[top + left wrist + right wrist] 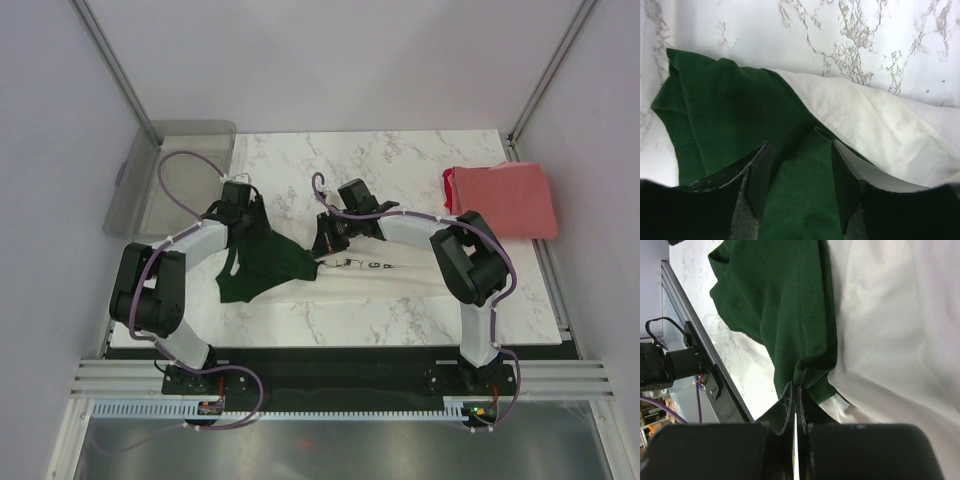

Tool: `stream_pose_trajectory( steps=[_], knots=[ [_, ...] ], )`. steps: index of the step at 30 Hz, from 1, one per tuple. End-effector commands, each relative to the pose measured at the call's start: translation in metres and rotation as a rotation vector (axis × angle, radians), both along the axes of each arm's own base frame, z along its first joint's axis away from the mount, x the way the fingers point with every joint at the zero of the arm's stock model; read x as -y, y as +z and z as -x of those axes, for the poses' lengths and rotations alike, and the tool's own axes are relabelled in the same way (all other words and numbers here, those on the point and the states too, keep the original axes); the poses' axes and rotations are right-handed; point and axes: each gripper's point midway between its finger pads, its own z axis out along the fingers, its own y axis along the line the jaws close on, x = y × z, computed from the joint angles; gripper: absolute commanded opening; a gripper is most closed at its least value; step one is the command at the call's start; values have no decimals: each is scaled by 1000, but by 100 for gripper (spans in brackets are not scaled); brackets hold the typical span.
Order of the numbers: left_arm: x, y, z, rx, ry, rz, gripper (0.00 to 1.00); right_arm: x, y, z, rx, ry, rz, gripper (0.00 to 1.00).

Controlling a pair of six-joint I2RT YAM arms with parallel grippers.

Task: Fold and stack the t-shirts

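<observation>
The cream-white t-shirt (pixel 395 277) with dark green sleeves lies crumpled across the table's middle, black lettering showing near its middle. My left gripper (pixel 240 212) is open over its green sleeve (pixel 262 262). In the left wrist view the gripper (pixel 801 144) has its jaws wide apart, with green cloth (pixel 730 110) between and below them and cream cloth (pixel 880 125) to the right. My right gripper (pixel 325 243) is shut on a fold of green cloth (pixel 785 300) at the shirt's edge; it also shows in the right wrist view (pixel 796 386). The coral-red t-shirt (pixel 503 200) lies folded at the far right.
A clear grey plastic bin (pixel 172 172) stands at the back left, partly off the marble table (pixel 400 160). Side walls close in on the left and right. The black base rail (pixel 330 365) runs along the near edge.
</observation>
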Motion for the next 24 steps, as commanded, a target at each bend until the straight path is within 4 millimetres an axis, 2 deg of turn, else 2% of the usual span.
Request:
stream_pose_trajectory(
  steps=[1, 4, 5, 6, 12, 15, 18, 19, 24],
  knots=[
    [9, 6, -15, 36, -58, 10, 56, -4, 22, -4, 71, 7, -40, 0],
    [10, -3, -16, 7, -63, 10, 48, -3, 21, -5, 70, 5, -40, 0],
    [15, -6, -13, -10, -84, 27, 42, -4, 21, -4, 71, 7, -40, 0],
    [16, -6, -13, -14, -88, 29, 31, -4, 21, -4, 72, 6, -39, 0],
    [14, 13, -8, 32, -81, 39, 2, -1, 21, -3, 73, -3, -31, 0],
    [12, 17, -1, 41, -72, 43, 2, 2, 20, -1, 73, -11, -23, 0],
    [13, 32, 9, 78, -70, 60, 2, 8, 19, 5, 78, -15, -10, 0],
    [12, 38, 16, 94, -61, 70, 2, 13, 12, 7, 71, -23, 7, 1],
    [8, 53, 35, 142, -21, 81, 2, 15, 10, 19, 71, -23, 9, 0]
  ],
)
